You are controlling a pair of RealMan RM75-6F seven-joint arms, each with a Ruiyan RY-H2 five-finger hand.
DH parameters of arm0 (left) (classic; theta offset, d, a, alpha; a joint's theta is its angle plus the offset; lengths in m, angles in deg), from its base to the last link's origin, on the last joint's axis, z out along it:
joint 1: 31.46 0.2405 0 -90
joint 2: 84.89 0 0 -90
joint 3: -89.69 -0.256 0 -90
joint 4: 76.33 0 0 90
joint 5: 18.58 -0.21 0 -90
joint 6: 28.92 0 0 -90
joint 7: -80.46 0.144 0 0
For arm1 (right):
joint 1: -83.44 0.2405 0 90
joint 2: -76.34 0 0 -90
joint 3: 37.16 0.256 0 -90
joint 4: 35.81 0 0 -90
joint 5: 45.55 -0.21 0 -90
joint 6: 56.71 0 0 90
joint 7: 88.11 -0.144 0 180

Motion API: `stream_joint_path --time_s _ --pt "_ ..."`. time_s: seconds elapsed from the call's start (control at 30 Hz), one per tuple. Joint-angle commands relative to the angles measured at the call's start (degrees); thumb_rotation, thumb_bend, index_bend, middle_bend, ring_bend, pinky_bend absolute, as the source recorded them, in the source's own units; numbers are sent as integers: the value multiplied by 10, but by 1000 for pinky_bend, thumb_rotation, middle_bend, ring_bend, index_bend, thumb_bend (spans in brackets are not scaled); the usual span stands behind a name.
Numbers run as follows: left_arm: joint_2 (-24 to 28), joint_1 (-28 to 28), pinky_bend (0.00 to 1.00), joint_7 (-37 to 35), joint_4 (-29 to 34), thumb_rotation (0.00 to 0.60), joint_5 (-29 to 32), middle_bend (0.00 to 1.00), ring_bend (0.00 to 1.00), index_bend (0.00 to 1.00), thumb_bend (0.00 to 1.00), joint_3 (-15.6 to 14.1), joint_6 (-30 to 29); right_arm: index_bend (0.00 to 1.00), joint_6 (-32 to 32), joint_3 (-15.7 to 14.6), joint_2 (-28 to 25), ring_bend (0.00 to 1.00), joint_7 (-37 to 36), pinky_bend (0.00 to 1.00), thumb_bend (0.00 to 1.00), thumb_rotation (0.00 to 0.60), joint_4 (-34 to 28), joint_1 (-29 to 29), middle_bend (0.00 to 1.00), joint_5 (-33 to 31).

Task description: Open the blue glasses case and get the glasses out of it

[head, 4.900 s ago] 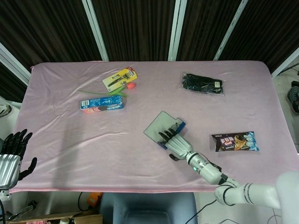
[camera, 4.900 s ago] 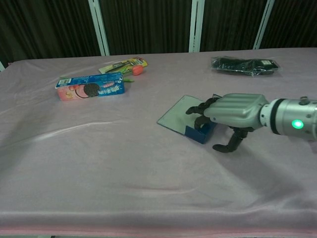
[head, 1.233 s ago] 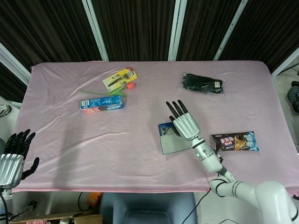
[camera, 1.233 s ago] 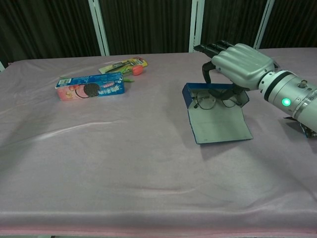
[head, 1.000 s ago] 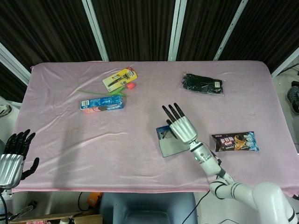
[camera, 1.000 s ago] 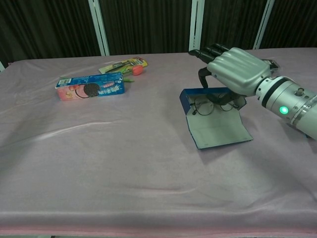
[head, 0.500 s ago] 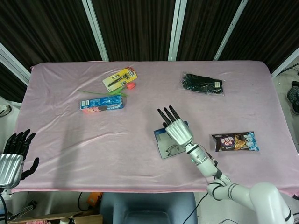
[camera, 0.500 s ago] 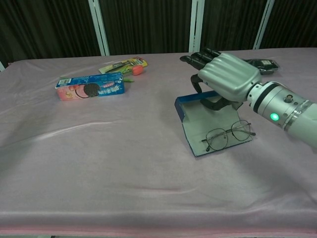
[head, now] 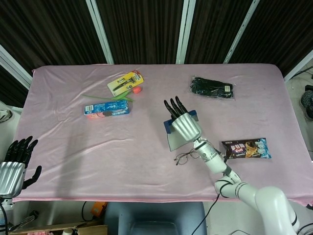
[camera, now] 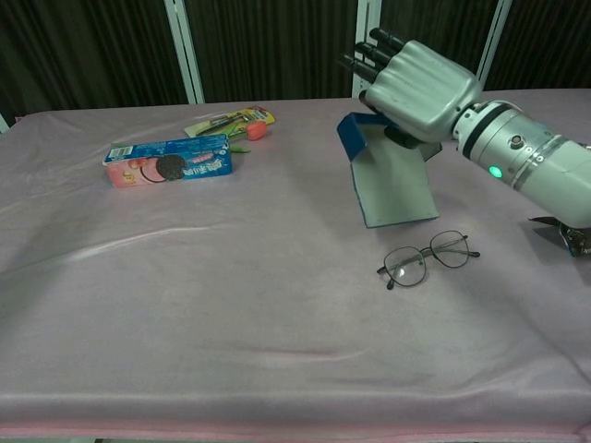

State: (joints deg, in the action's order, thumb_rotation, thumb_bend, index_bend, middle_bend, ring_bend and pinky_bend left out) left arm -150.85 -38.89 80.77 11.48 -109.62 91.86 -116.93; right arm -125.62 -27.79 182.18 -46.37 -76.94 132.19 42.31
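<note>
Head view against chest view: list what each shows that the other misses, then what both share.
Only the head view shows the left hand, open off the table's near left corner, and the black packet. In the chest view the snack bar is barely a sliver; nothing there is unique. Both show the right hand holding the open case tilted up, the glasses on the cloth, and the cookie box.

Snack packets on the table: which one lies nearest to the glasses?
The dark ice-cream wrapper, right of the glasses; the blue biscuit box lies far left.
</note>
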Motion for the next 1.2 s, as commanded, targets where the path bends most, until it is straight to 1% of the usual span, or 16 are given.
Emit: stream_joint_path --time_s 0.03,0.1,0.17,0.23,0.27,0.3,0.37,0.43,0.53,0.6,0.7,0.77,0.83,0.93,1.07,1.2 --pt "0 0 0 0 -1 600 -1 0 0 0 378 0 0 677 40 21 14 0 -6 0 548 600 41 7 99 -35" --pt "-1 0 0 1 -1 600 -1 0 0 0 378 -1 0 659 57 24 21 0 -20 0 548 600 61 6 99 -47" --pt "-1 -2 0 3 -1 600 0 0 0 0 378 -1 4 606 82 32 32 0 -34 0 548 600 79 6 99 -68" --pt "-2 -4 0 6 0 600 1 0 0 0 377 -1 9 522 105 43 42 0 -45 0 548 600 93 9 99 -87" --pt "-3 -5 0 8 0 600 2 0 0 0 377 -1 12 447 114 47 45 0 -48 0 544 600 97 11 99 -93" --pt "-3 -6 0 9 1 600 3 0 0 0 377 -1 13 413 123 50 47 0 -52 0 537 600 99 13 98 -100" --pt "-4 -6 0 12 1 600 6 0 0 0 377 0 15 290 135 54 47 0 -62 0 470 600 93 15 81 -109" --pt "-5 -7 0 14 2 600 8 0 0 0 377 1 16 253 136 53 39 0 -75 0 413 600 77 12 49 -111" --pt "-5 -7 0 17 2 600 10 0 0 0 377 1 17 262 110 40 16 0 -93 0 387 600 35 0 11 -95" --pt "-5 -8 0 17 2 600 10 0 0 0 378 1 18 279 90 29 -3 0 -101 0 384 600 -1 -12 10 -82" --pt "-6 -7 0 18 3 600 10 0 0 0 378 1 17 324 63 8 -46 0 -103 0 381 600 -75 -36 10 -64" --pt "-6 -6 0 18 3 600 9 0 0 0 378 1 14 365 48 -9 -84 0 -115 0 381 600 -141 -56 10 -51" --pt "-6 -5 0 19 3 600 8 0 0 0 378 1 11 435 34 -26 -123 0 -126 0 381 600 -206 -76 11 -39" --pt "-6 -7 0 19 2 600 10 0 0 0 377 2 16 530 13 -52 -164 0 -103 0 381 600 -267 -100 11 -20" --pt "-5 -9 0 22 4 600 19 0 0 0 377 4 23 575 20 -78 -192 0 -108 0 381 600 -316 -118 12 -11" --pt "-7 -10 0 24 3 600 16 0 0 0 376 4 21 600 47 -95 -195 0 -116 0 382 600 -322 -121 13 -9"
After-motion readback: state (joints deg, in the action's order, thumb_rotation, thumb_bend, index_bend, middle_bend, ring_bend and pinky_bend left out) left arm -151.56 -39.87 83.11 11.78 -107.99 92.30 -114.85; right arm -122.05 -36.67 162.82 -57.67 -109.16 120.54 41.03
